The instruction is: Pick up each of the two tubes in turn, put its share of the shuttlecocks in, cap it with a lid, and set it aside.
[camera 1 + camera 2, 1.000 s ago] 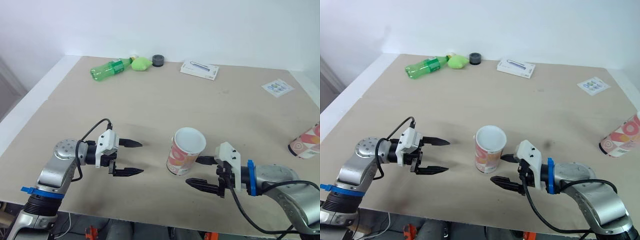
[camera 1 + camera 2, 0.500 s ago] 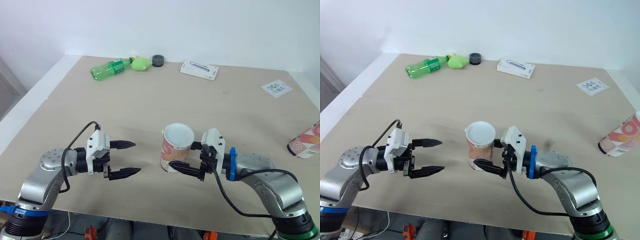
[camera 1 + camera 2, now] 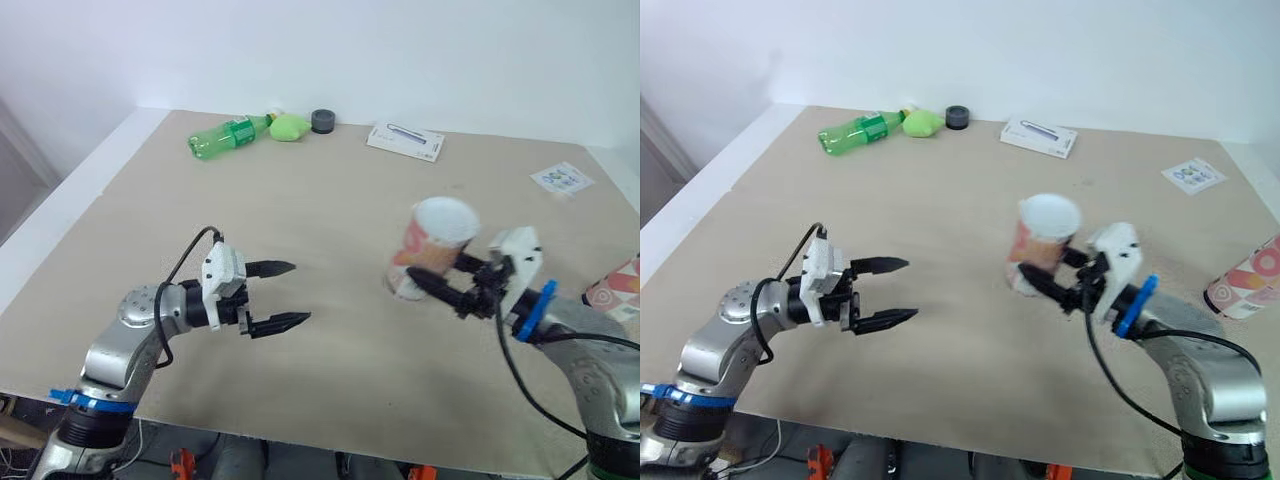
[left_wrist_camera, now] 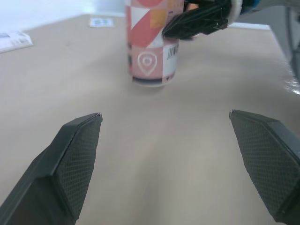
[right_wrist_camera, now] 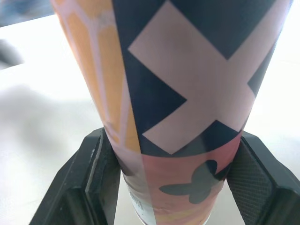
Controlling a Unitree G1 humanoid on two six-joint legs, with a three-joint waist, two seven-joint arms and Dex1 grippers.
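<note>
This looks like a bare test room or lab: a plain beige desk [image 3: 300, 210] stands against an empty white wall [image 3: 420, 50], and unrelated odds and ends lie along its far edge, a green plastic bottle [image 3: 222, 138], a small dark ring [image 3: 321, 121], a flat white box [image 3: 404, 141] and a printed card [image 3: 561, 179]

the light was bright, soft and even. on the pale table [image 3: 330, 210] the shadows under the left gripper [image 3: 300, 292] and by the tube [image 3: 428, 250] were faint. the tube looked smeared in both eye views. in the right wrist view the background burned out to white. in the left wrist view the near fingers [image 4: 70, 159] were sharp, and a small glare lay on the table.
</note>
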